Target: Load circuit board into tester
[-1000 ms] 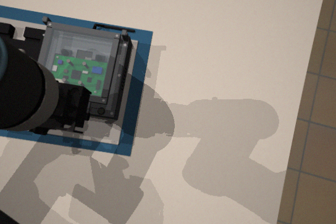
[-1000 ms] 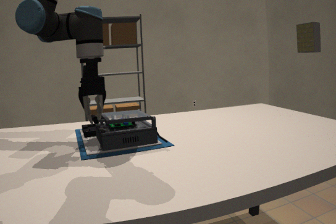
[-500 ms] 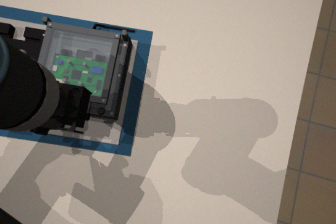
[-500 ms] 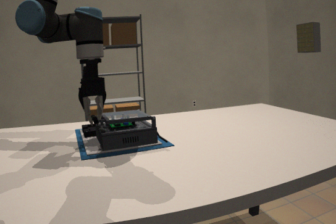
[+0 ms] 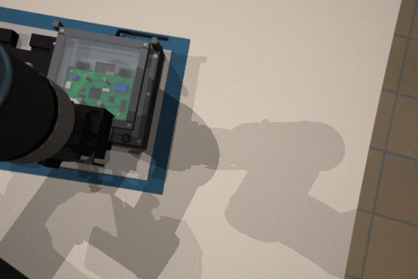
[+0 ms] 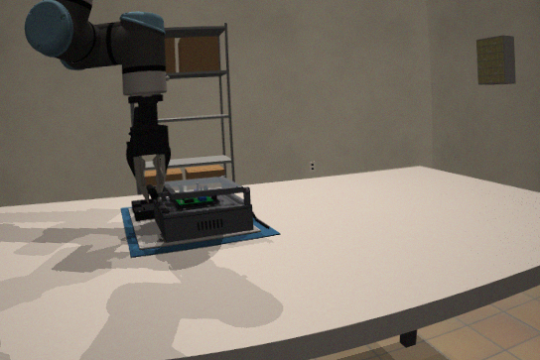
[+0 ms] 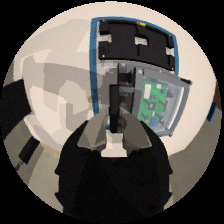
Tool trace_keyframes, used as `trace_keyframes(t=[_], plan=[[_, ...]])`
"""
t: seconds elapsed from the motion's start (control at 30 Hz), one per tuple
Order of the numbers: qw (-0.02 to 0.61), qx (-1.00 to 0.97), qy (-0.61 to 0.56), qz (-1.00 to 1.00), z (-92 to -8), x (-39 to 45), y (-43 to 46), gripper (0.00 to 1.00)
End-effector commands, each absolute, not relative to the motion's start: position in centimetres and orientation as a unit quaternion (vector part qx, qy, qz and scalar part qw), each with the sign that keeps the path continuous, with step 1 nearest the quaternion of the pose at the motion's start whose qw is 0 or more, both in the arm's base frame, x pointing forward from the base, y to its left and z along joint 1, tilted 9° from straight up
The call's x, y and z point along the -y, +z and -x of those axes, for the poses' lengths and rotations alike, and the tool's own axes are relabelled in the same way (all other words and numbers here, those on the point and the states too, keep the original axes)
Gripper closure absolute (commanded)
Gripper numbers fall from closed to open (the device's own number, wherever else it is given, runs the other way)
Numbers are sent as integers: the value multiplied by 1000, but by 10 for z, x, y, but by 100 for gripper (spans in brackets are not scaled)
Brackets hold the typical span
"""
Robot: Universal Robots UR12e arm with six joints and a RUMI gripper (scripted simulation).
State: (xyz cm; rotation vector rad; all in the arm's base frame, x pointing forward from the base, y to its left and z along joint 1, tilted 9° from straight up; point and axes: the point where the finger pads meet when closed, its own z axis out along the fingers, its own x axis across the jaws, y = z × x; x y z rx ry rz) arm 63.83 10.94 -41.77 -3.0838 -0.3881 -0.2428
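Note:
The green circuit board lies component side up inside the dark tester. Its white connector is at the edge nearest the arm. The tester's see-through lid hangs nearly level just above the board. My gripper stands upright at the tester's arm-side end and is shut on the lid's dark edge bar. A lone black post stands at one tester corner. The black tray lies beside the tester.
Tester and tray sit on a blue mat on a wide white table. A thin black bar lies on the mat behind the tester. A metal shelf stands behind the table. The table edge runs at the right.

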Motion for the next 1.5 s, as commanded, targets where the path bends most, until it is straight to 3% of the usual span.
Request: trace_keyframes(t=[0.0, 0.43, 0.47, 1.47], plan=[[12, 125, -79, 989, -641, -111, -422, 100], [12, 125, -79, 989, -641, -110, -422, 100], [12, 125, -79, 989, -641, -110, -422, 87], [12, 125, -78, 989, -640, -111, -420, 87]])
